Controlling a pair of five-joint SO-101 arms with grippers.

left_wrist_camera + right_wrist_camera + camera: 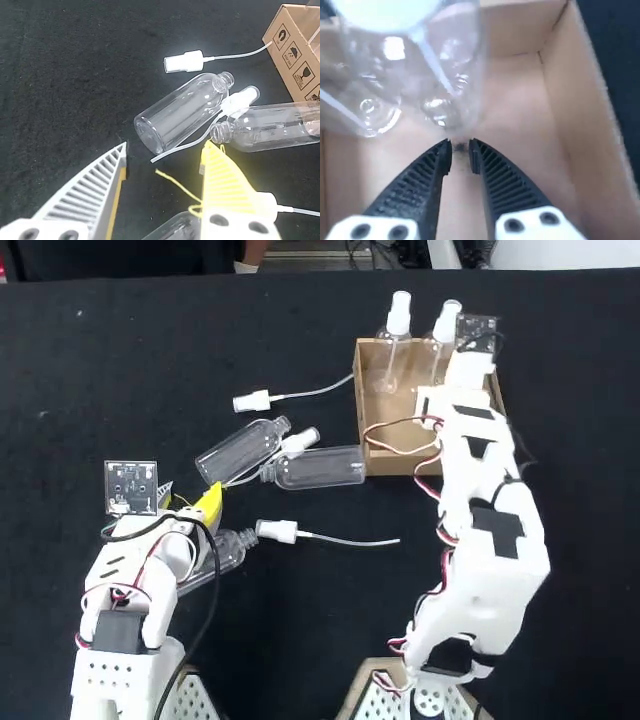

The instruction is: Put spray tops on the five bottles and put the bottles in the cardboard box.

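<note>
The cardboard box (pixel 385 458) stands at the back right. Two capped bottles (pixel 395 340) (pixel 441 332) stand upright inside it. My right gripper (pixel 460 146) hangs in the box beside a clear bottle (pixel 447 65); its fingers are a narrow gap apart with nothing between them. My left gripper (pixel 165 150) is open above the table, short of an uncapped bottle (pixel 182 112) lying on its side. A second lying bottle (pixel 270 127) has a spray top (pixel 240 97) at its neck. A third bottle (pixel 215 555) lies under the left gripper (pixel 190 500).
Two loose spray tops with long tubes lie on the black table: one (pixel 253 400) left of the box, one (pixel 278 531) in front of the lying bottles. The right arm (pixel 480 500) stretches over the box's near wall.
</note>
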